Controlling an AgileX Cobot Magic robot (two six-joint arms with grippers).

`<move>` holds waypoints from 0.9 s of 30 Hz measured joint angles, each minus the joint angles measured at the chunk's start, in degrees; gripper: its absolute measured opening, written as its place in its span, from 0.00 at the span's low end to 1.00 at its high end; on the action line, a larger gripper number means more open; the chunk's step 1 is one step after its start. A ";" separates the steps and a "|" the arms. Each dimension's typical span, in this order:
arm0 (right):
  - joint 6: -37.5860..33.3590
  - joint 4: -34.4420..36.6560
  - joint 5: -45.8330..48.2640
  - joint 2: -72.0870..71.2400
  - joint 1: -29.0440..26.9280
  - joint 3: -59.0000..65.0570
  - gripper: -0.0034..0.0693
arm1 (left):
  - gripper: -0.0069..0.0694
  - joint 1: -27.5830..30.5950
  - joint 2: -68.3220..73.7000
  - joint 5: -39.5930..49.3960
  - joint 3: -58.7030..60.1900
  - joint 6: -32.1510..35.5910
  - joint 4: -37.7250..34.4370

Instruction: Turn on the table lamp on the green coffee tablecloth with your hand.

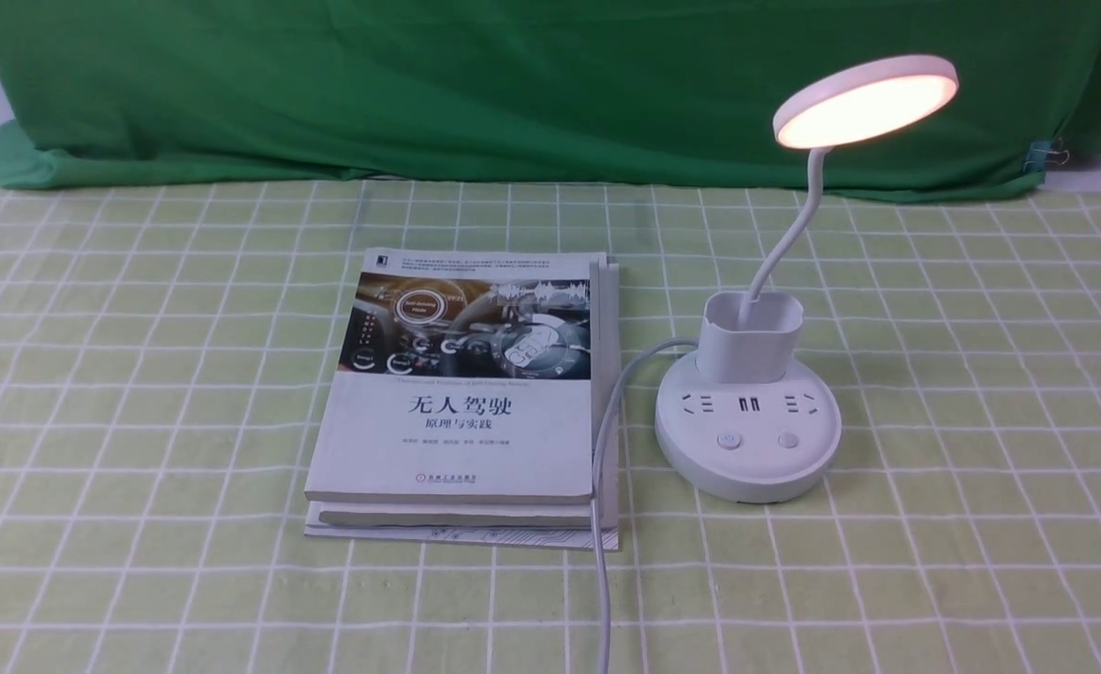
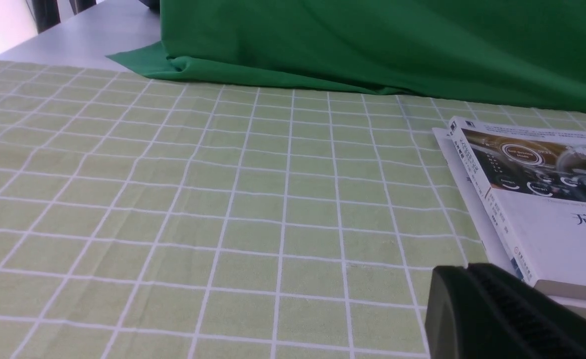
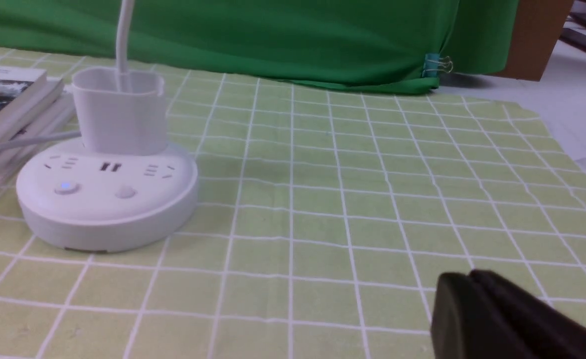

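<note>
The white table lamp [image 1: 748, 426] stands on the pale green grid tablecloth [image 1: 962, 393], right of centre. Its disc head [image 1: 866, 99] glows warm white. Its round base with cup holder, sockets and two buttons also shows in the right wrist view [image 3: 106, 199], where the left button glows blue. My right gripper [image 3: 467, 277] is shut and empty, low over the cloth, well to the right of the lamp base. My left gripper [image 2: 465, 269] is shut and empty, held back well short of the book stack. Neither gripper shows in the front view.
A stack of books [image 1: 471, 402] lies left of the lamp, also in the left wrist view [image 2: 537, 199]. The lamp's grey cable [image 1: 602, 487] runs along the books' right edge to the front. A dark green backdrop cloth [image 1: 513, 84] hangs behind.
</note>
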 joint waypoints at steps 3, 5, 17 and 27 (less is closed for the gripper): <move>0.00 0.00 0.00 0.00 0.00 0.00 0.12 | 0.09 0.00 0.00 0.00 0.00 0.00 0.00; 0.00 0.00 0.00 0.00 0.00 0.00 0.13 | 0.09 0.00 0.00 0.00 0.00 0.00 0.00; 0.06 0.00 0.00 0.00 0.00 0.00 0.18 | 0.09 0.00 0.00 0.00 0.00 0.00 0.00; 0.06 0.00 0.00 0.00 0.09 0.00 0.21 | 0.09 0.00 0.00 0.00 0.00 0.00 0.00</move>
